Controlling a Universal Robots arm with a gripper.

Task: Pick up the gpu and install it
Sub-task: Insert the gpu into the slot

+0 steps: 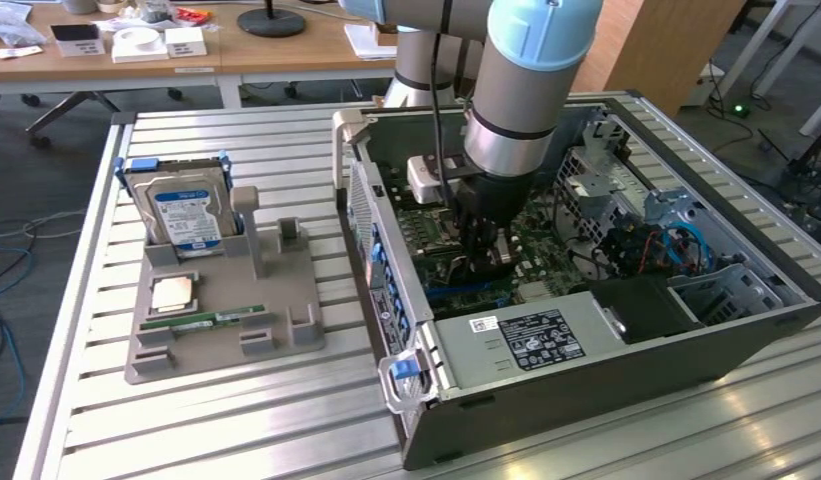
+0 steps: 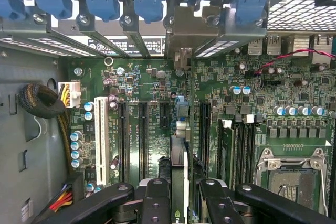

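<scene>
- In the exterior view, the tool point(image 1: 485, 255) stood low inside the open computer case point(image 1: 584, 340), just above the motherboard point(image 1: 430, 220). The case lay on the slatted metal table.
- In the wrist view, the tool was clamped on the gpu point(image 2: 179, 156), which stood on its edge between the two fingers point(image 2: 156, 202).
- The long axis of the card ran straight away from the tool toward the silver bracket point(image 2: 185, 32) at the rear wall, parallel to the black slots point(image 2: 143, 135). The card seemed to sit directly over the board.

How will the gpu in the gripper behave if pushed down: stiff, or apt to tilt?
Probably stiff: the gpu is a flat board, seen edge-on in the gripper. Being so thin, it may tilt sideways under an off-centre push.
</scene>
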